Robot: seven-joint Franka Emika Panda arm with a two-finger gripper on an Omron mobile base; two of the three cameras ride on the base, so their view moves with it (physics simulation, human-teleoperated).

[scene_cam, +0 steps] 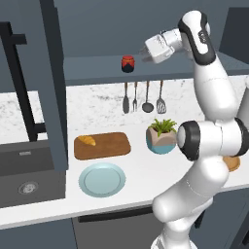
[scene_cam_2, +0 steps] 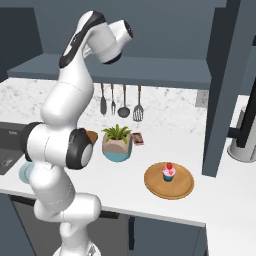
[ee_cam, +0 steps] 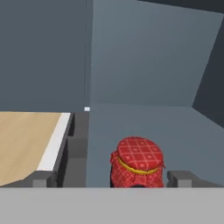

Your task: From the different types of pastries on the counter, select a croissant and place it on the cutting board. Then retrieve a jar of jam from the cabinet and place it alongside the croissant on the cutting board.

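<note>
While the arm is reaching up toward the open cabinet, the hand [ee_cam: 111, 178] is holding its fingers wide apart, with nothing between them yet. In the hand view, the jar of jam [ee_cam: 137, 162] is standing on the cabinet floor between the two fingertips [ee_cam: 43, 178], its red checked cover tied with a yellow band. The left base view is showing the same jar [scene_cam: 128, 63] on the cabinet shelf, just beside the front of the hand. That view is also showing the croissant [scene_cam: 87, 140] lying on the cutting board [scene_cam: 108, 145], near its left end, on the worktop [scene_cam: 141, 170]. The right base view is showing the cupcake [scene_cam_2: 169, 172] sitting on a round wooden tray [scene_cam_2: 169, 187].
</note>
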